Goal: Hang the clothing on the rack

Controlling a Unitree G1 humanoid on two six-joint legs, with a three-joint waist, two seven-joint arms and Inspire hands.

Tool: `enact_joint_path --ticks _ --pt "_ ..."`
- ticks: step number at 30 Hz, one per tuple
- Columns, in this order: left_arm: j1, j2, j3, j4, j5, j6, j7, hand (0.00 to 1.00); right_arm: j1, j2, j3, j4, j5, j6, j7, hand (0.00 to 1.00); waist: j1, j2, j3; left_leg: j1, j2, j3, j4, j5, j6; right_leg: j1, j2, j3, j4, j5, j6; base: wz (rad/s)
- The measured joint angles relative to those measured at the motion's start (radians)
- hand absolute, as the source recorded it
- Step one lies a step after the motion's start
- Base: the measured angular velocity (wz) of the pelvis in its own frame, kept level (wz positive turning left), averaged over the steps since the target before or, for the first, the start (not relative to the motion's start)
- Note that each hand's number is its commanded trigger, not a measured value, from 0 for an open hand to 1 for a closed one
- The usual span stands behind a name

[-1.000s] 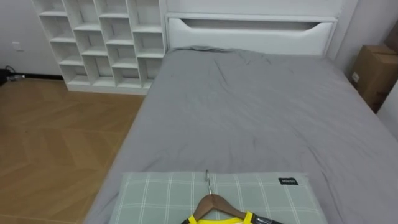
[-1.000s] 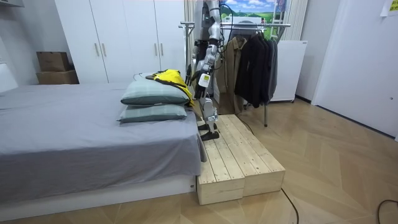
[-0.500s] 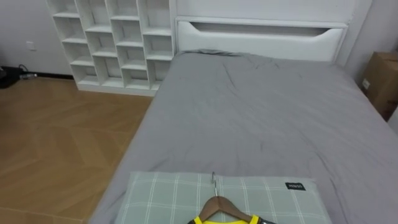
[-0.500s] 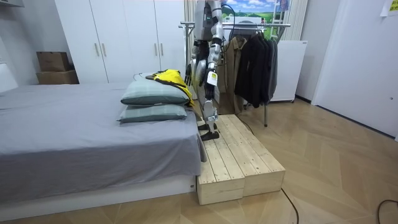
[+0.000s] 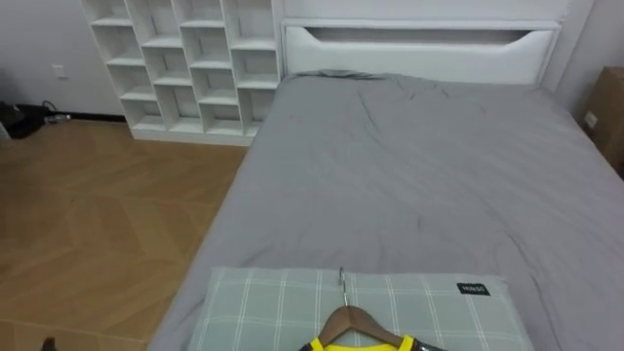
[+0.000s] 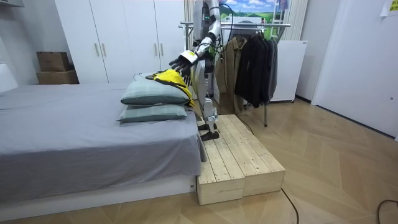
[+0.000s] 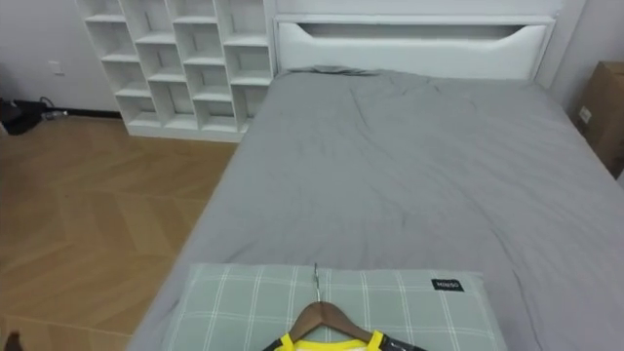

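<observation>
A yellow garment (image 5: pixel 356 344) on a wooden hanger (image 5: pixel 353 320) with a metal hook lies on a green checked pillow (image 5: pixel 263 312) at the near end of the grey bed (image 5: pixel 409 185). In the room view I stand on a wooden platform (image 6: pixel 239 162) at that end of the bed, facing it. My left hand (image 6: pixel 181 61) is stretched forward, open, to the left of the yellow garment (image 6: pixel 171 78) and apart from it. A dark fingertip (image 5: pixel 47 343) shows at the lower left of the left eye view.
Two pillows (image 6: pixel 152 102) are stacked under the garment. Behind me stands a clothes rack (image 6: pixel 252 25) with dark coats (image 6: pixel 252 62). A white cube shelf (image 5: pixel 185 63) stands to the bed's left, and a cardboard box (image 5: pixel 609 112) to its right. White wardrobes (image 6: pixel 118 37) line the far wall.
My left arm has risen from beside my body and now reaches forward to the left of the yellow garment. The eye view has shifted slightly; the garment and hanger have not moved.
</observation>
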Motion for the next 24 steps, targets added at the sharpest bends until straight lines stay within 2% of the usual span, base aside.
enact_joint_path --ticks 3,6,11,13,24 --pt "-0.009 0.006 -0.044 -0.051 0.118 0.001 0.034 0.0 0.001 -0.002 0.013 0.001 0.001 -0.002 0.002 0.0 0.0 0.002 -0.0013 0.0 0.0 -0.001 0.0 0.0 0.0 -0.001 0.0 -0.001 0.0 0.0 0.0 0.0" --pt "-0.01 0.021 -0.096 -0.068 0.16 0.002 0.046 0.0 0.004 -0.007 0.026 0.003 0.001 -0.009 0.002 0.0 0.0 0.002 -0.0017 0.001 0.0 -0.001 -0.001 0.0 0.0 0.0 0.0 0.0 0.0 0.0 0.0 0.0" --pt "-0.009 0.021 -0.152 -0.068 0.162 0.006 0.061 0.0 0.003 -0.016 0.05 0.006 0.015 -0.012 0.005 0.0 -0.006 0.001 -0.0026 0.005 0.002 0.003 -0.001 0.0 0.0 0.002 0.0 0.003 0.0 0.002 -0.002 -0.01" --pt "-0.009 0.021 -0.173 -0.068 0.164 0.006 0.071 0.0 0.0 -0.022 0.052 0.007 0.021 -0.012 0.019 0.0 -0.022 0.001 -0.0036 0.004 0.002 0.003 -0.003 0.0 0.0 0.004 0.001 0.003 0.001 0.003 -0.002 0.0" --pt "-0.01 0.02 -0.241 -0.068 0.179 0.0 0.083 0.0 -0.001 -0.024 0.052 0.005 0.019 -0.018 0.044 0.0 -0.053 -0.001 -0.0083 0.01 0.006 0.015 0.0 0.001 0.0 0.004 0.005 0.023 0.001 0.014 -0.002 -0.05"
